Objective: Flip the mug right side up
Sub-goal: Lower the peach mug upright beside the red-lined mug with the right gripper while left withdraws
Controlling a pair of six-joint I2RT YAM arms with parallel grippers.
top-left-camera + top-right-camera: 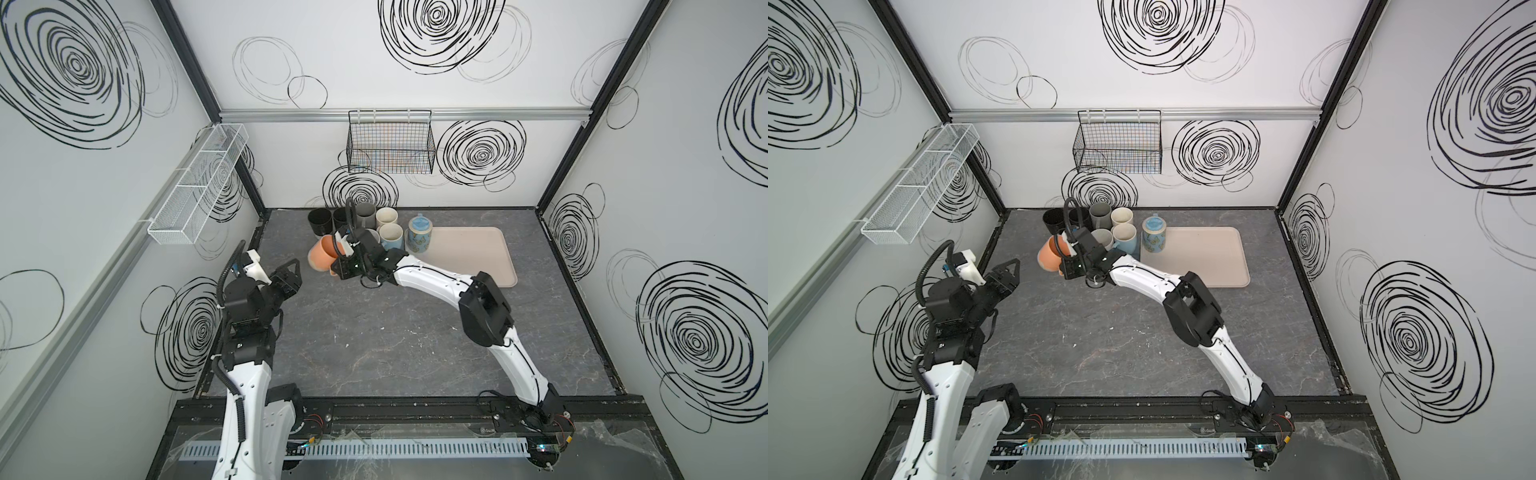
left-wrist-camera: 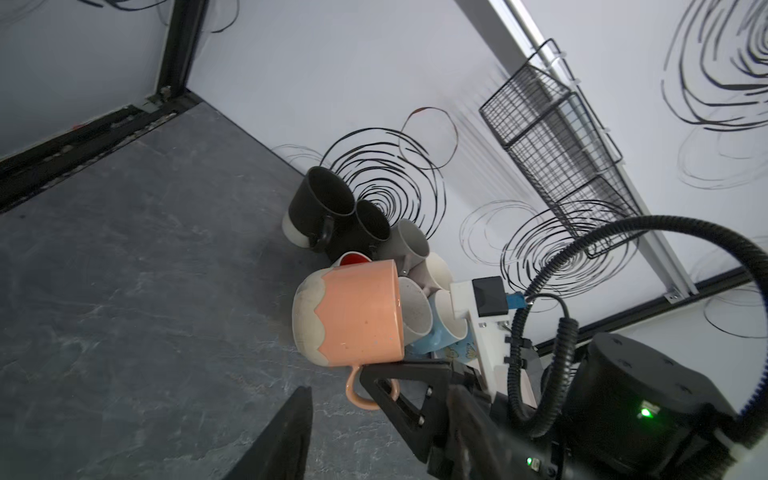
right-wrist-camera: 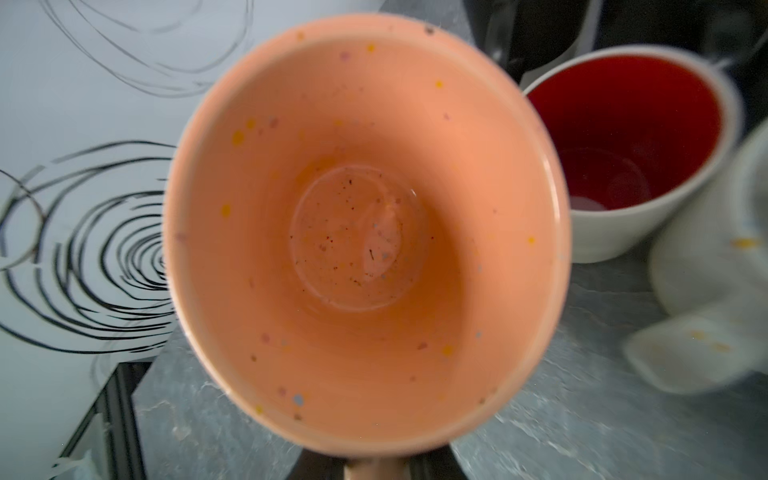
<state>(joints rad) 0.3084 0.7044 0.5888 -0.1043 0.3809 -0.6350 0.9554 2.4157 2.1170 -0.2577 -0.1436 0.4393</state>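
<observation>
Right fingers (image 2: pixel 415 369) clench only the handle (image 2: pixel 351 392), so the sideways mug (image 2: pixel 357 311) may swivel into other mugs (image 2: pixel 311 208); left fingers (image 2: pixel 286 440) unreadable

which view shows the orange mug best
Left wrist view: the orange mug shows its whole side, base to rim, with the handle pinched by the right gripper. The right wrist view shows only its inside. In both top views it is small, half hidden by that gripper.
</observation>
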